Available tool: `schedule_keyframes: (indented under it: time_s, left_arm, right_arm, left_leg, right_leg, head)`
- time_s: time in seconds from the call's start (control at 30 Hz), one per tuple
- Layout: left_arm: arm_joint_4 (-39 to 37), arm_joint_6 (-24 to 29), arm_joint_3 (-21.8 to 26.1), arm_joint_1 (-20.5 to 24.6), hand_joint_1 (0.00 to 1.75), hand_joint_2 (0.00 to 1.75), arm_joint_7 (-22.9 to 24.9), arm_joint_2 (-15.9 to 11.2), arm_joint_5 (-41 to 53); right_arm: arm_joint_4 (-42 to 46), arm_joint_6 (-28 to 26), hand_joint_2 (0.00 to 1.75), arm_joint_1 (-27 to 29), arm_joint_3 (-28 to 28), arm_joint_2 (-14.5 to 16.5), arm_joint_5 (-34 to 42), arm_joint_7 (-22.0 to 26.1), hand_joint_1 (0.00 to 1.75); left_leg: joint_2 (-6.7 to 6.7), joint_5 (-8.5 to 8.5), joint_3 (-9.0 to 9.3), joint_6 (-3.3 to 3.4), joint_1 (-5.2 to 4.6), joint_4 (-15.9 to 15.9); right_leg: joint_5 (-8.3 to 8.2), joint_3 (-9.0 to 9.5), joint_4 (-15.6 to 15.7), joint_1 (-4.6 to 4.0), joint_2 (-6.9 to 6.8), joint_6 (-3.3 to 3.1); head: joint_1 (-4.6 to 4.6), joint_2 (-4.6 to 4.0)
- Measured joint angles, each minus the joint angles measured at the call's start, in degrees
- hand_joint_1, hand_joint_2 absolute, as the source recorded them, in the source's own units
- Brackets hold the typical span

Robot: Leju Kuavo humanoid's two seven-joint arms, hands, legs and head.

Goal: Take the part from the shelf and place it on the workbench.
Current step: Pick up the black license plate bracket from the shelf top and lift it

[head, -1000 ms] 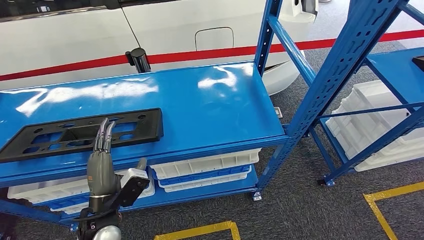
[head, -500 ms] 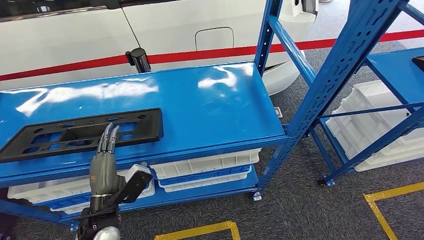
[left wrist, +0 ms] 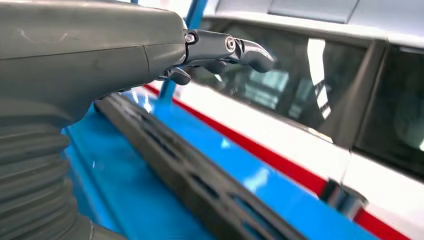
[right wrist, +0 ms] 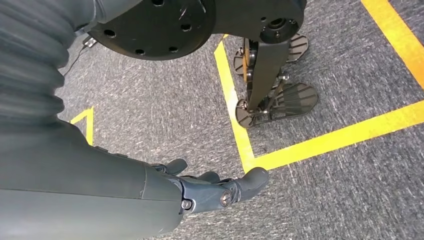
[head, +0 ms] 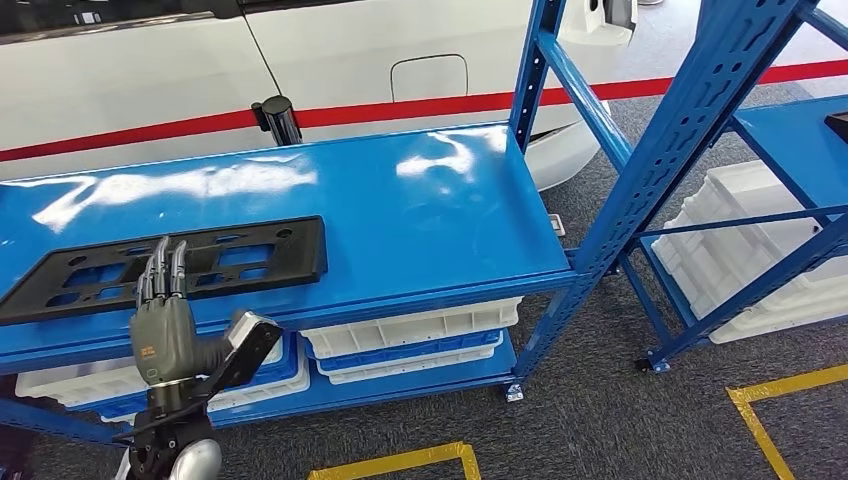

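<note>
Here: black part [head: 170, 265] flat on the blue shelf [head: 420, 210], left side, near the front edge. Left robot hand [head: 162, 325] raised just before that edge, fingers [head: 160, 270] straight, close together, tips at the part's far rim in the head view; touching or not, cannot tell. Nothing held. Seen from the left wrist, fingertips [left wrist: 250, 52] above the part [left wrist: 195, 185], thumb apart. Right robot hand [right wrist: 210, 192] hanging low over grey carpet [right wrist: 350, 190] with yellow lines [right wrist: 320, 142], fingers slightly curled, nothing held. White bins [head: 410, 335] under the shelf; white car [head: 300, 70] at the far side.
</note>
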State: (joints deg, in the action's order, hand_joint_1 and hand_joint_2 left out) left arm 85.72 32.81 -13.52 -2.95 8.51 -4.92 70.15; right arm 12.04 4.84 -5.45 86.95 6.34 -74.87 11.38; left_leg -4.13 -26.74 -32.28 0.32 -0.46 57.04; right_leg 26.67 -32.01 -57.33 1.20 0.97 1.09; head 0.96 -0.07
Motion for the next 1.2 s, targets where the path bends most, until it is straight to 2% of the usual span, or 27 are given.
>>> schedule_keyframes:
  time_s: [0.17,0.63,0.97,1.2]
  left_arm:
    - [-2.0,0.2,1.8,1.9,0.00,1.75,0.0,-0.5,0.8]
    - [-4.4,0.4,2.6,2.9,0.00,1.75,0.4,-0.6,2.9]
    - [-17.6,1.7,3.7,9.5,0.00,1.75,0.3,-1.4,2.7]
    - [-21.6,1.4,3.8,12.1,0.00,1.75,0.3,-1.5,2.0]
  right_arm:
    - [0.0,0.2,1.75,0.0,-0.4,0.0,0.0,-0.2,0.00]
    - [0.0,0.2,1.75,0.0,-0.8,0.1,-0.2,-0.3,0.00]
    - [0.0,0.1,1.75,0.2,-1.7,-0.2,-0.2,-0.3,0.00]
    - [0.0,0.1,1.75,0.2,-1.8,-0.2,-0.3,-0.3,0.00]
  left_leg:
    - [0.00,0.01,0.01,0.00,0.00,0.0]
    - [0.00,0.00,0.01,0.00,0.00,0.0]
    - [0.01,0.02,0.04,0.00,0.00,0.0]
    - [0.00,0.01,0.03,0.01,0.00,0.0]
  right_leg:
    - [0.00,0.02,0.0,0.00,0.00,0.00]
    - [0.00,0.00,0.0,0.00,0.00,0.00]
    - [-0.01,0.03,0.0,0.00,0.01,0.00]
    - [0.00,0.03,0.0,0.00,0.00,0.00]
  head:
    - [0.00,0.00]
    - [0.00,0.00]
    - [0.00,0.00]
    - [0.00,0.00]
